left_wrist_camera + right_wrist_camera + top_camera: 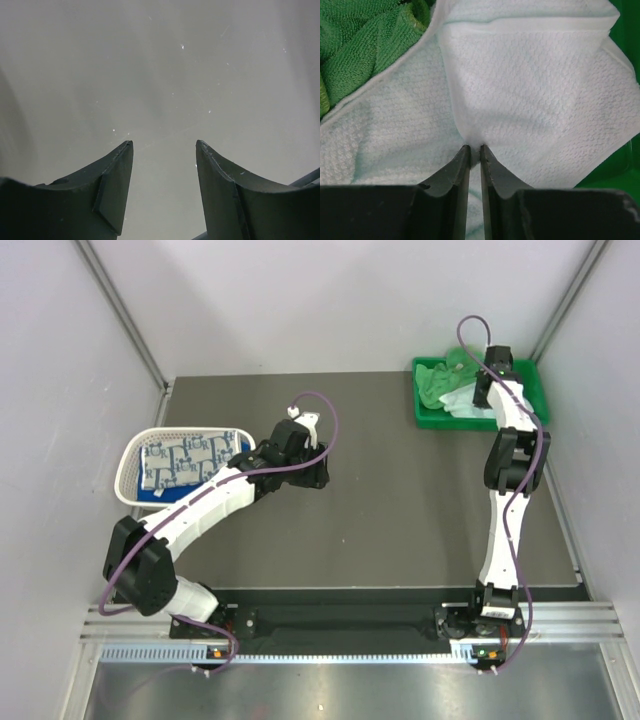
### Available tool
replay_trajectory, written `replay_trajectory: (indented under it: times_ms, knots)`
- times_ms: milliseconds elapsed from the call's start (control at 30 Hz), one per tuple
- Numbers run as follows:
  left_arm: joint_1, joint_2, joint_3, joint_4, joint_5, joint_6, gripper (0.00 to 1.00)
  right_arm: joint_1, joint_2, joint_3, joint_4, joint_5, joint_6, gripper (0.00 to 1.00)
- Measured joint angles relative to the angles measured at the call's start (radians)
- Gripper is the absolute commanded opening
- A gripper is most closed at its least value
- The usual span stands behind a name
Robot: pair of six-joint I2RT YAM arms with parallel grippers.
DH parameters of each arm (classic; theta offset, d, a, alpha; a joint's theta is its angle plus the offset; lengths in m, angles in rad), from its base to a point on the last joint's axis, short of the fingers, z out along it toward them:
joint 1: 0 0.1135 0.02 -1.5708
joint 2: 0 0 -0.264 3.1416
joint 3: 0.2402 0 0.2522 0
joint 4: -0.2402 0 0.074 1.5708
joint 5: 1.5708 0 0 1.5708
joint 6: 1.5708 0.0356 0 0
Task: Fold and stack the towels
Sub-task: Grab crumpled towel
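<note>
A pale mint-white towel [530,80] lies crumpled in the green tray [428,418] at the back right, next to a bright green towel [365,35]. My right gripper [475,148] is shut on a pinched fold of the mint-white towel; in the top view it [484,390] is over the tray. A blue-grey patterned white towel [185,458] lies folded in the white basket [130,465] at the left, with a royal blue towel [160,494] under it. My left gripper [164,145] is open and empty over bare table; in the top view it [318,475] is right of the basket. The orange towel is out of view.
The dark table top [400,510] spans the middle. Grey walls stand at left, back and right. The tray sits in the back right corner, the basket at the left edge.
</note>
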Motion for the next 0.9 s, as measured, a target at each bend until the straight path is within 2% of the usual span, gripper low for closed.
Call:
replay_trajectory:
  times_ms: [33,133,533,900]
  knots:
    - [0.0,0.0,0.0,0.0,0.002,0.0,0.58,0.0,0.001,0.0,0.0,0.0,0.002,0.08]
    - [0.0,0.0,0.0,0.001,0.014,0.0,0.58,0.0,0.002,-0.001,0.001,0.001,0.008,0.0]
    - [0.0,0.0,0.0,0.002,0.026,0.0,0.57,0.0,-0.066,-0.144,0.139,0.031,0.038,0.0]
    - [0.0,0.0,0.0,0.003,0.026,0.0,0.56,0.003,-0.293,-0.148,0.225,0.035,0.074,0.0]
